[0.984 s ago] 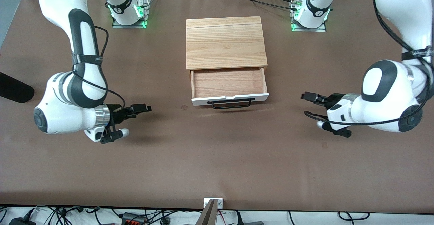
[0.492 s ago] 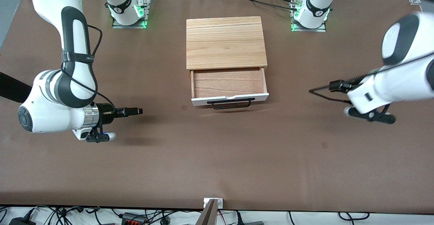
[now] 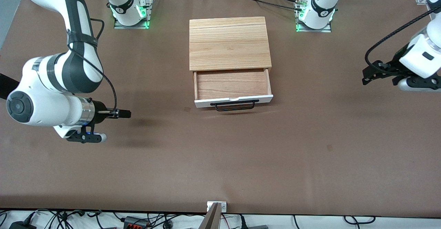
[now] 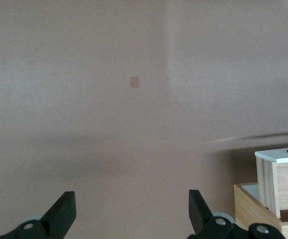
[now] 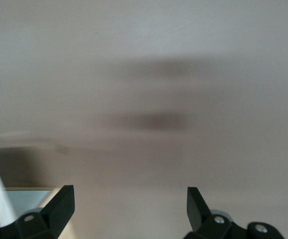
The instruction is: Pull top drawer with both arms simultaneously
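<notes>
The top drawer [image 3: 232, 84] stands pulled out of the light wooden box [image 3: 229, 42], showing its reddish-brown inside, white front [image 3: 234, 100] and black bar handle [image 3: 235, 106]. My right gripper [image 3: 124, 113] is open and empty over bare table toward the right arm's end, well apart from the drawer. My left gripper [image 3: 366, 77] is open and empty over the table near the left arm's end. In the left wrist view the open gripper [image 4: 131, 211] holds nothing, and the drawer's white front [image 4: 280, 155] shows at the edge. In the right wrist view the gripper [image 5: 129, 209] is open on nothing.
The brown table [image 3: 220, 160] carries two small square marks [image 3: 187, 109] [image 3: 329, 147]. A metal bracket [image 3: 216, 206] sits at the table edge nearest the front camera. A black object [image 3: 6, 84] juts in at the right arm's end.
Both grippers have drawn away from the drawer toward their own ends of the table. The left arm has swung farthest, up and outward. The drawer has not moved.
</notes>
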{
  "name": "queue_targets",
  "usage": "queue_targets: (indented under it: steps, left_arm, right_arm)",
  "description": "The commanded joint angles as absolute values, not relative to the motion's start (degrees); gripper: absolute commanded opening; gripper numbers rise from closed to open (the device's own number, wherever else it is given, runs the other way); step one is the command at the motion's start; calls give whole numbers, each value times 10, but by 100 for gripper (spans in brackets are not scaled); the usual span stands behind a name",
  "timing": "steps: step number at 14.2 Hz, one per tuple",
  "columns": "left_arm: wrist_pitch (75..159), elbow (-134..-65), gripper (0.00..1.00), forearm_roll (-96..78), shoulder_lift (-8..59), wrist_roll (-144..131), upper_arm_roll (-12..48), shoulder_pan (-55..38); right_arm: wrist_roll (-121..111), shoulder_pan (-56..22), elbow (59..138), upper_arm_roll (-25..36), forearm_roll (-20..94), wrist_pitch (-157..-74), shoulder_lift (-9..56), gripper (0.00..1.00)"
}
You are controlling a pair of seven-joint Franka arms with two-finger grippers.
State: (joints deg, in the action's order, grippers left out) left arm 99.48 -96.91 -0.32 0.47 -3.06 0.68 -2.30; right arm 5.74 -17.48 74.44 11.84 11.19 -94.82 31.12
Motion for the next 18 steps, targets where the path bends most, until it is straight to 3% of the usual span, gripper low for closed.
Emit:
queue_targets:
  steps: [1,3,6,11,14,16,18]
  left_arm:
    - [1020,-1036,100,-8,-48,-33,5,-26]
    - [1017,-1023,100,-9,-36,-31,7,-21]
    - [1002,-1012,100,-9,-34,-38,16,-23]
    - [970,-1008,100,-8,-35,-38,16,-22]
    - [949,-994,100,-8,-34,-38,17,-23]
    - [949,-992,100,-7,-33,-37,17,-23]
    - [950,-988,100,-7,-32,-36,17,-24]
  right_arm:
    - [61,-100,756,21,-28,-944,251,100]
    - [60,-38,769,-18,-52,-943,208,100]
    - [61,17,771,-24,-51,-942,171,100]
    - [49,46,792,-24,-49,-932,115,100]
    - [13,49,794,-24,-48,-876,105,100]
    - [14,50,829,-24,-47,-889,90,100]
    - [23,47,928,-24,-47,-953,26,100]
